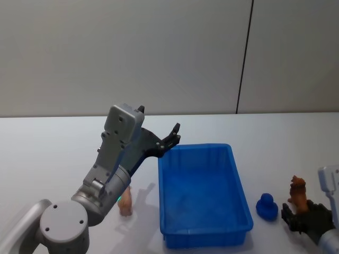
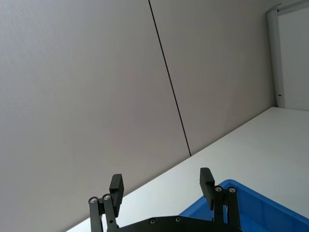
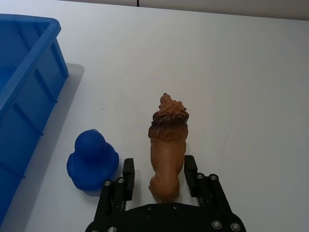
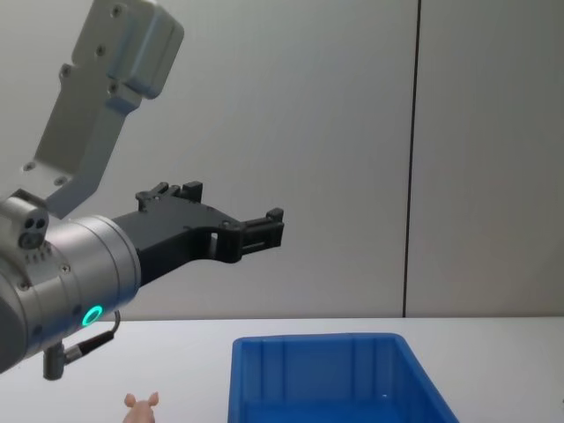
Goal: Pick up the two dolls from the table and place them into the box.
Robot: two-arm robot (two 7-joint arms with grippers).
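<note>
The brown doll (image 3: 168, 140), a maned animal figure, stands upright on the white table (image 1: 53, 159) to the right of the box (image 1: 201, 193). My right gripper (image 3: 159, 174) is open and straddles its rear, one finger on each side; it also shows low at the right edge of the head view, right gripper (image 1: 299, 218) behind the brown doll (image 1: 298, 191). The pale pink doll (image 1: 125, 205) stands left of the box, partly hidden by my left arm, and the pink doll (image 4: 141, 407) peeks up in the chest view. My left gripper (image 1: 172, 138) is raised above the box's far left corner, open and empty.
A small blue duck toy (image 1: 267, 206) sits on the table between the box and the brown doll, close to my right gripper's finger (image 3: 128, 174). The blue box (image 4: 335, 379) has a bare floor. A grey wall stands behind the table.
</note>
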